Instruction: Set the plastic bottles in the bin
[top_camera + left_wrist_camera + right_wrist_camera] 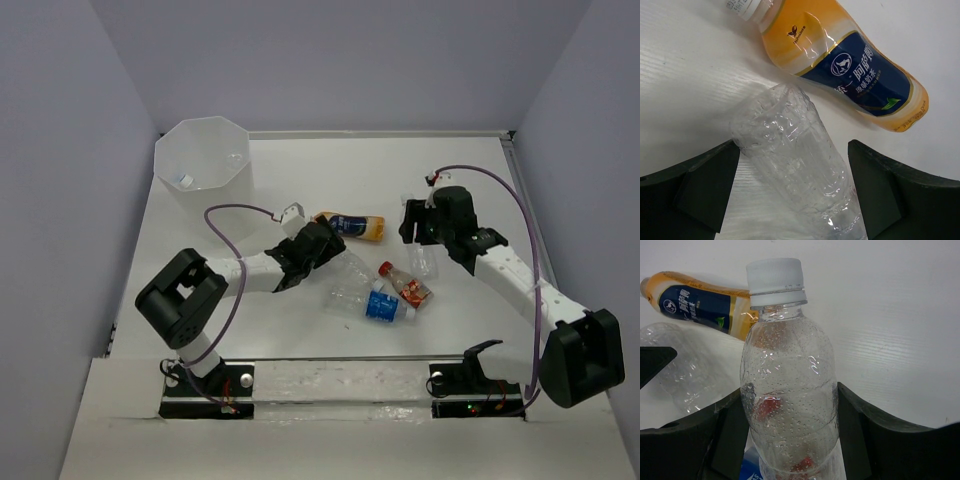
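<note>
My left end effector [792, 147] is open, one finger on either side of a crumpled clear bottle [805, 185] that lies on the white surface [300, 170]. I can't tell whether the fingers are touching the bottle. Just beyond it lies an orange bottle [850, 70] with a dark blue label. Its white cap end points away from the crumpled one, and the two bottles are touching or nearly so.

My right end effector [788, 392] is closed on a capped clear bottle [787, 360], with a finger against each side of the body below the white cap. Red and blue show through its wet plastic.

From above, a blue-labelled bottle [383, 306] and a red-labelled bottle [408, 285] with a red cap lie side by side between the two arms, close to the crumpled one. The bin [215, 190] stands in the far left corner, well apart from all these bottles. Something small lies at its bottom, but I can't make out what it is.
</note>
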Tool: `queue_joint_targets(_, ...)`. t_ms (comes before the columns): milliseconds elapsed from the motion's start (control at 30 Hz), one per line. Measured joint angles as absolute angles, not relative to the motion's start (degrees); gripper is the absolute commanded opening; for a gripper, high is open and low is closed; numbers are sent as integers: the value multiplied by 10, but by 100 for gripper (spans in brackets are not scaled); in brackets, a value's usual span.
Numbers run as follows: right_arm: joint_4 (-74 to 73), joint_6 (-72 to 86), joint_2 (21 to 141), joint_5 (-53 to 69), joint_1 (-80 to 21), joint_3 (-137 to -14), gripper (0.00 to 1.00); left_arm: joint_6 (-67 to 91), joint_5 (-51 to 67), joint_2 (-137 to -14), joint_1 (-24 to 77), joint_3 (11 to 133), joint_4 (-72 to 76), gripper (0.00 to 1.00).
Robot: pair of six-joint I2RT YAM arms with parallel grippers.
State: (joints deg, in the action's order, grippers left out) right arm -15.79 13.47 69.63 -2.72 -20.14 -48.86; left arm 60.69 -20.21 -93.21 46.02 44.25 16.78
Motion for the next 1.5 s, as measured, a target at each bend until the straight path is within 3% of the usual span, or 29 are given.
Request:
queue_joint_targets(100, -158, 135, 696, -24, -204, -486, 51, 607, -205, -944, 460, 451, 166, 98)
queue_joint_targets(333, -157, 135, 690, -15, -211, -486, 51, 606, -214, -956, 460, 451, 164, 86)
queue_joint_targets(500, -156, 135, 690, -14, -211, -486, 50, 609, -224, -956, 460, 450, 167, 74)
queue_joint_targets(533, -155, 135, 690, -13, -211, -486, 50, 609, -229, -956, 460, 450, 166, 66)
queue_joint_targets(700, -152, 137, 681, 1, -229, -486, 50, 615, -248, -953, 460, 441, 172, 64)
queue_joint_targets(833, -147, 138, 668, 10, -260, -486, 50, 618, -269, -928, 460, 418, 168, 57)
queue_joint_targets(1033, -145, 140, 667, 15, -298, -491, 50, 618, -299, -862, 460, 386, 148, 53)
queue_joint_targets(1333, -120, 154, 620, 41, -309, -498, 49, 558, -365, -625, 460, 366, 107, 50)
queue_joint_targets(1500, -108, 161, 592, 55, -312, -498, 49, 430, -435, -516, 455, 447, 81, 49)
